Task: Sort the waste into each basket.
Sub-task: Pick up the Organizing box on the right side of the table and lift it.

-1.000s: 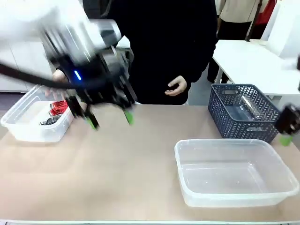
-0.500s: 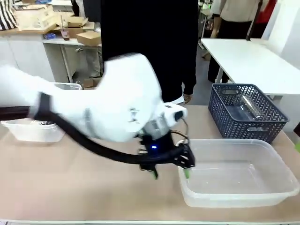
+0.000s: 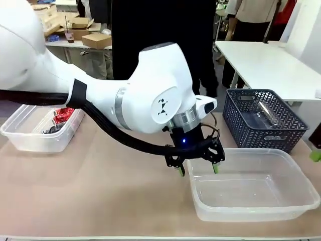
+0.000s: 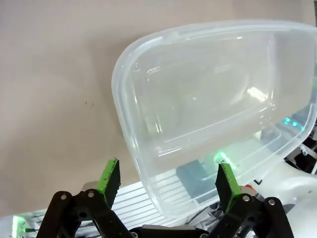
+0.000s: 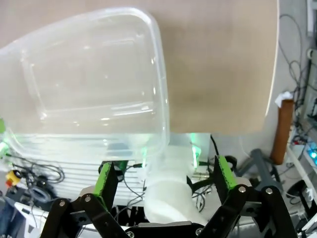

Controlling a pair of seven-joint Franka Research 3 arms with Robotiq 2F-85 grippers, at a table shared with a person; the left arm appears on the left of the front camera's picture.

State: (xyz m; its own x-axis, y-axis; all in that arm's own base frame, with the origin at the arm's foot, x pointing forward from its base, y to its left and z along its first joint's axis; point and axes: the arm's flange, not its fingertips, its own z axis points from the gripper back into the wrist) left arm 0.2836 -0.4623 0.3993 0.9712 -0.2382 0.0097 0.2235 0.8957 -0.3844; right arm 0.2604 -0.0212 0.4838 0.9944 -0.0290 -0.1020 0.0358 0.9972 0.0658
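Your left claw [image 3: 198,170] hangs with its fingers spread wide and nothing between them. One finger sits outside the 9 o'clock rim of the near tub [image 3: 246,215] and the other over its inside. How far above the rim it rides, I cannot tell.

With the claw empty and that tub bare, the step in hand is probably a reach for the bottle [image 3: 268,116], which lies in the blue basket [image 3: 251,129] at 1 o'clock from the claw.

- **Lift first.** A pad that catches the rim would likely drag so light a tub across the counter [image 3: 100,191].
- **Approach.** Come down into the basket from above, well inside its lattice wall.
- **Grasp.** Close across the bottle's body. Clear plastic tends to slip and give, so squeeze gently.
- **Other arm.** Your right claw [image 5: 166,177], also spread and empty, is over the near tub's 3 o'clock end. Keep the two arms apart there.

The bottle is see-through, lies on its side and is hard to make out through the weave. Both tubs are clear with rolled rims. The far tub [image 3: 30,144], at 9 o'clock on the counter, holds a crumpled red wrapper [image 3: 62,115] and a dark one [image 3: 52,129].
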